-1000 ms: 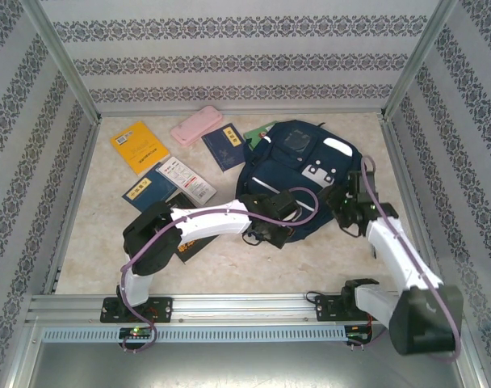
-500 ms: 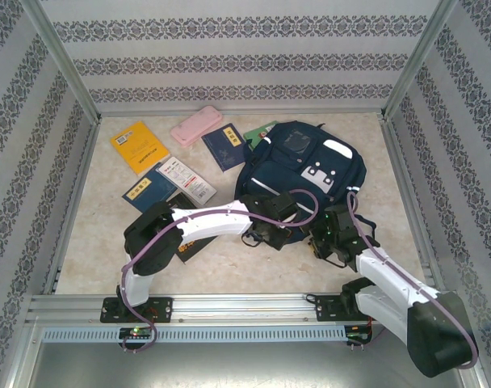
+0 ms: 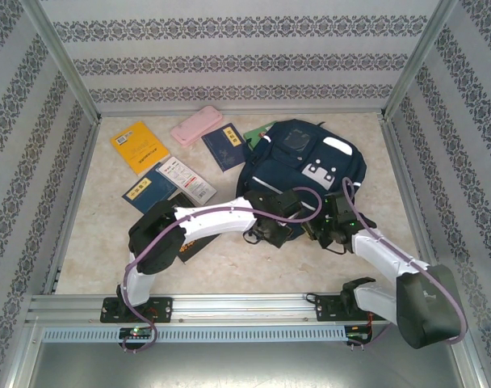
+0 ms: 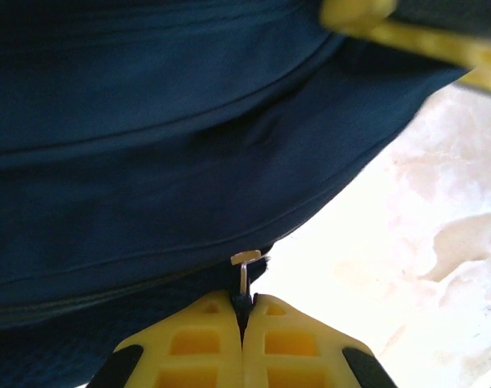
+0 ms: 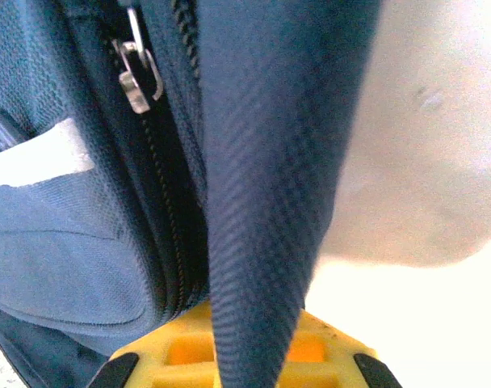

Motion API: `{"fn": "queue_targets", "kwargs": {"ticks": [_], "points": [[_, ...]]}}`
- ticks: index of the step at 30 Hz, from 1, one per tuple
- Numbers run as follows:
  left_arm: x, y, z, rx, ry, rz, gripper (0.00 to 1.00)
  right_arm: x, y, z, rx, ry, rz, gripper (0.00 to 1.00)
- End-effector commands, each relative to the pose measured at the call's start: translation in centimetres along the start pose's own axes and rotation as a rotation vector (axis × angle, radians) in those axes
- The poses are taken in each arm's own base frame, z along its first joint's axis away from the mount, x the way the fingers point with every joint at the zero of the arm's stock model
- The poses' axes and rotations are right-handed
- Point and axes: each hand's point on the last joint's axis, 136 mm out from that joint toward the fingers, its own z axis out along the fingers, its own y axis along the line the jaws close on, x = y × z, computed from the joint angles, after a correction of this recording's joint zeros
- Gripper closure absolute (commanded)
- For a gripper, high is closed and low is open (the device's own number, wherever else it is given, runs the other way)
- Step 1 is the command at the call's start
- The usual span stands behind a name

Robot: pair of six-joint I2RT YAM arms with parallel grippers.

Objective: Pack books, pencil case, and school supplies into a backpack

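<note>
The navy backpack [image 3: 298, 166] lies at the back right of the table. My left gripper [image 3: 279, 225] is at its near edge, and in the left wrist view its yellow fingers [image 4: 205, 339] are shut on a metal zipper pull [image 4: 245, 271]. Just to its right, my right gripper [image 3: 322, 228] is shut on a fold of backpack fabric [image 5: 266, 210], beside a dark zipper [image 5: 161, 202]. On the left lie a yellow-orange book [image 3: 139, 146], two navy books [image 3: 224, 146] [image 3: 147, 190], a green book [image 3: 260, 132], the pink pencil case [image 3: 196, 125] and a white packet [image 3: 186, 179].
A black book [image 3: 190, 246] lies partly under my left arm. Patterned walls and metal frame posts enclose the table [image 3: 229, 271] on three sides. Bare tabletop lies near the front, between the arms' bases.
My right arm has swung left and nearer, to the backpack's near edge, and its jaws have shut on the fabric. The left gripper stayed shut and shifted slightly right.
</note>
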Motion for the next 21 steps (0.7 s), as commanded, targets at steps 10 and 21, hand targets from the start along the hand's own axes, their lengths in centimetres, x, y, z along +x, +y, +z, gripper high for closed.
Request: {"fn": "queue_targets", "kwargs": {"ticks": [10,21], "points": [[1.7,16.7,-2.2,-0.325,0.207,-0.138,1.0,-4.2,-1.0,-3.1,0.045,-0.073,-0.084,1.0],[0.5,16.3,-2.0,-0.246,0.143,-0.104,1.0,-8.6,1.5,-3.7,0.094,-0.191,-0.151,1.0]]}}
